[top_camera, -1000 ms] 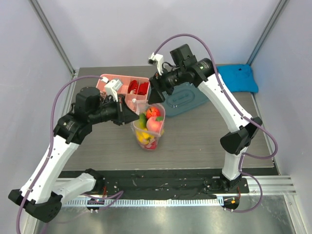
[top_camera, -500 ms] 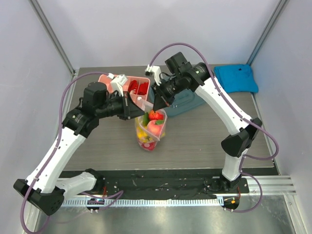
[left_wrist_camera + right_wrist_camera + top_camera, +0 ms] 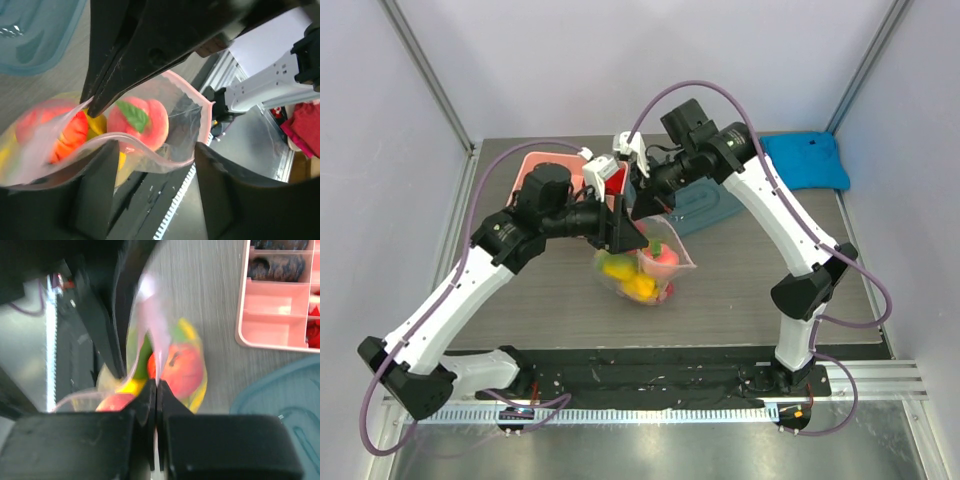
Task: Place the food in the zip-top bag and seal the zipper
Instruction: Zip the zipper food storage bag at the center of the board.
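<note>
The zip-top bag (image 3: 672, 262) hangs between my two grippers over the table's middle, with its mouth open. Inside is the food: a peach (image 3: 137, 122), a red-orange piece (image 3: 67, 135) and yellow pieces (image 3: 619, 268). My right gripper (image 3: 156, 385) is shut on the bag's upper edge. In the left wrist view its dark fingers (image 3: 100, 95) pinch that edge from above. My left gripper (image 3: 152, 150) stands open, and the bag's near rim crosses the gap between its fingertips. The pink zipper (image 3: 196, 96) runs along the far rim, unsealed.
A pink divided box (image 3: 272, 310) sits at the back left, partly hidden behind the left arm (image 3: 535, 172). A teal lid (image 3: 708, 205) lies behind the bag. A blue cloth (image 3: 807, 160) is at the back right corner.
The left gripper has opened and moved right, close to the right gripper. The right gripper closed on the bag's edge. The bag has swung to the right.
</note>
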